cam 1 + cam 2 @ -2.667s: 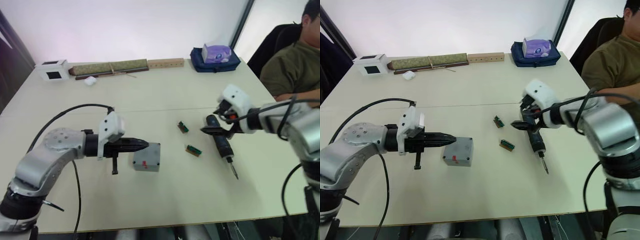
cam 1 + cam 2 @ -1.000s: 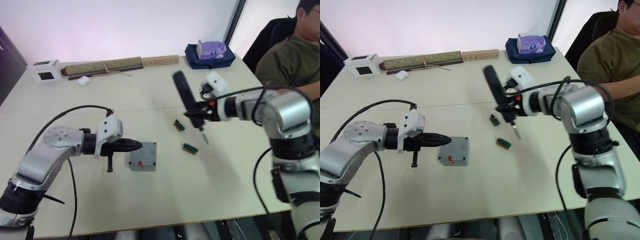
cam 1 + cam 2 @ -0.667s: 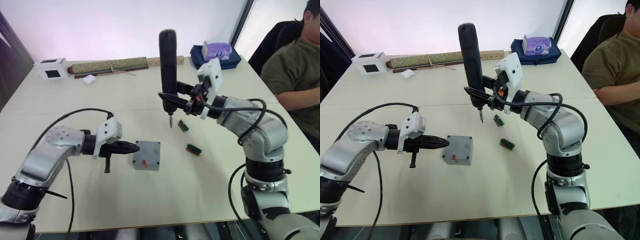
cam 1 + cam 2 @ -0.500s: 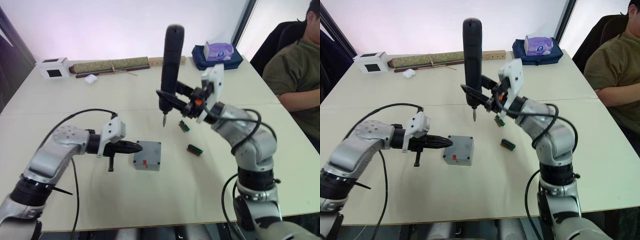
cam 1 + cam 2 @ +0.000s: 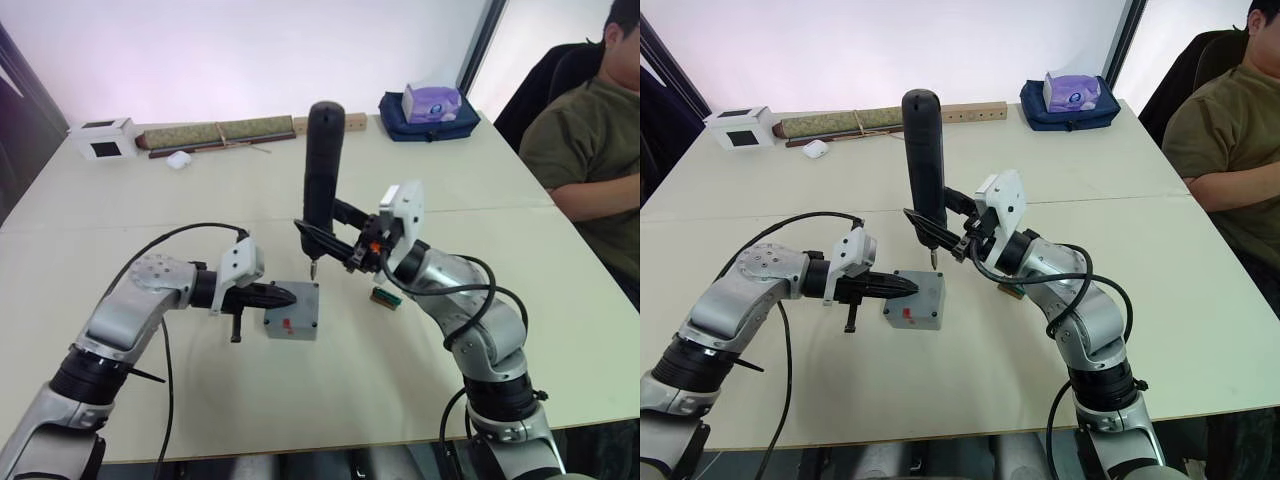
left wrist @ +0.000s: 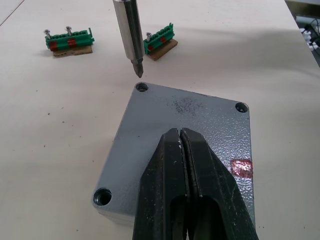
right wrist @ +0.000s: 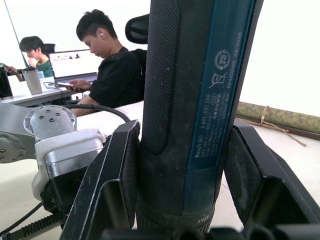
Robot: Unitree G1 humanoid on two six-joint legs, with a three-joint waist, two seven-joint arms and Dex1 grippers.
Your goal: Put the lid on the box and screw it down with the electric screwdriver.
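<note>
The grey lid [image 6: 190, 115] with its red mark [image 6: 242, 167] lies flat on the grey box [image 5: 910, 322] at the table's middle. My left gripper [image 6: 179, 132] is shut, its black fingertips resting on the lid's top. My right gripper [image 7: 187, 130] is shut on the electric screwdriver [image 5: 320, 170], which stands upright. The metal bit [image 6: 131, 35] hovers just above the lid's far corner screw hole [image 6: 142, 87], on the side away from the red mark.
Two green terminal blocks [image 6: 69, 42] [image 6: 160, 41] lie to the right of the box. At the table's back are a white cube [image 5: 103, 138], a rolled mat [image 5: 220, 131] and a tissue box [image 5: 430, 103]. A person [image 5: 590, 130] sits at the right.
My right arm has lifted the upright screwdriver and brought it nearer, so its bit now hangs over the lid's corner. My left gripper has come down onto the lid.
</note>
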